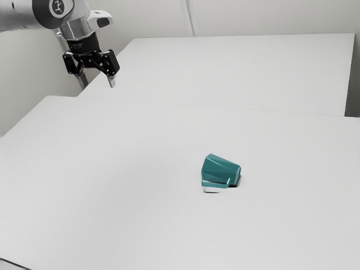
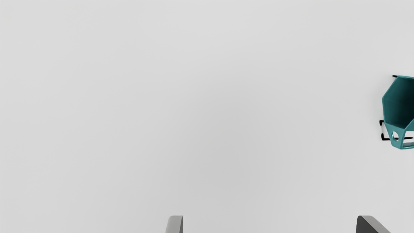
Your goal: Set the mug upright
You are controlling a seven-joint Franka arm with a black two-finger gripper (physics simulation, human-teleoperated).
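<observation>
Lying with long axis near-level: mug, mouth toward exterior view's left.

The mug looks like hard teal plastic, smooth on its flat facets, with a soft sheen along the edges. The counter has an even, matt white surface, smooth as far as it shows. The gripper has a glossy black body, like plastic or coated metal, and smooth grey fingers with a dull metallic look. The arm wears a smooth pale shell, plastic by its look, with a soft shine.
</observation>
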